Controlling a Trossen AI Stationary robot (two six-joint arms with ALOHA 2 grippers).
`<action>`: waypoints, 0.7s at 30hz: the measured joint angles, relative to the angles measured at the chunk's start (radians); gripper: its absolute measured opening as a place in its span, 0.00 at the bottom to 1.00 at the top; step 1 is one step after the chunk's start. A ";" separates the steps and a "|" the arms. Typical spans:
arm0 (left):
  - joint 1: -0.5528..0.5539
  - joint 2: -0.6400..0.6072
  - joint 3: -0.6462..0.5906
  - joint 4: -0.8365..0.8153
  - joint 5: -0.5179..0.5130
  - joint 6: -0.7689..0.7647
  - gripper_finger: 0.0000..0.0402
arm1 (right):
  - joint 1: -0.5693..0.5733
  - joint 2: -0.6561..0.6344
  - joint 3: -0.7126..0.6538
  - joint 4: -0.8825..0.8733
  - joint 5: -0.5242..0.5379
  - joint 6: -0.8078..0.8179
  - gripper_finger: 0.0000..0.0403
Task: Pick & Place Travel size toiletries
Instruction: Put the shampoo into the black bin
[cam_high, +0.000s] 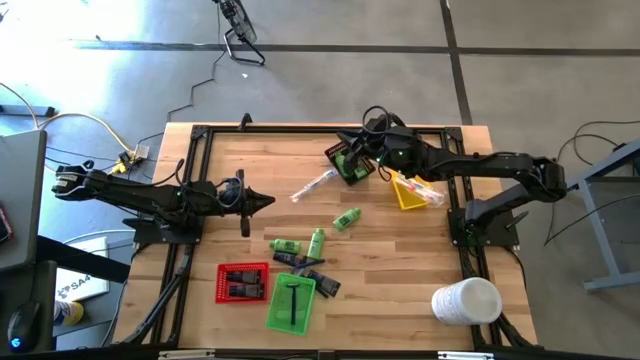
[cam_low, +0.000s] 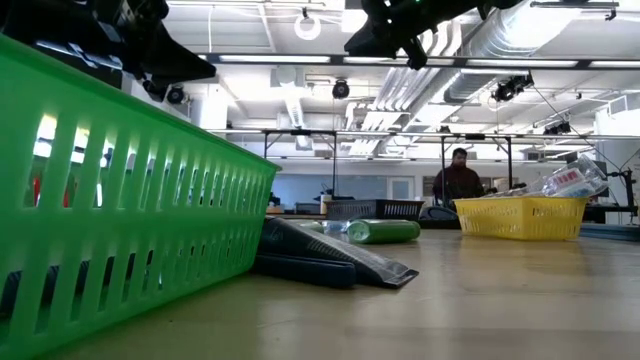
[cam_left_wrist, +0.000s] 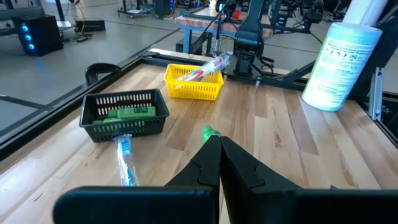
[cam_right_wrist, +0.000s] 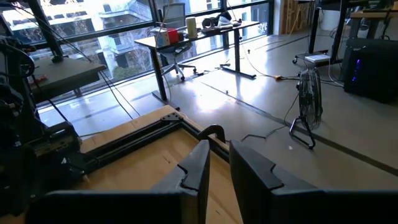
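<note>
Wooden table (cam_high: 400, 250); four slatted plastic trays. Black tray (cam_high: 352, 163) holds green bottles, count unclear. Yellow tray (cam_high: 408, 190) holds a clear-wrapped stick (cam_high: 424, 190). Near the green tray (cam_high: 291, 303): three loose green bottles (cam_high: 316, 241), dark flat packets (cam_high: 305, 268). Right end effector (cam_high: 349, 143), narrowly parted, empty, hovers over the black tray; left end effector (cam_high: 266, 201) clenched, empty.

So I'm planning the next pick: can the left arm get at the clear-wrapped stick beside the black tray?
Probably yes: the left gripper faces the stick across bare wood, nothing between.
</note>
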 joint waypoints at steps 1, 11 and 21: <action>0.000 0.000 0.000 -0.003 0.000 0.001 0.00 | 0.000 0.000 0.000 0.000 0.000 -0.001 0.13; 0.000 0.000 0.000 -0.031 -0.003 0.060 0.00 | 0.000 0.000 0.000 -0.023 -0.121 -0.008 0.13; 0.000 0.000 0.000 -0.114 0.009 0.060 0.00 | 0.000 0.000 0.000 -0.024 -0.235 -0.051 0.13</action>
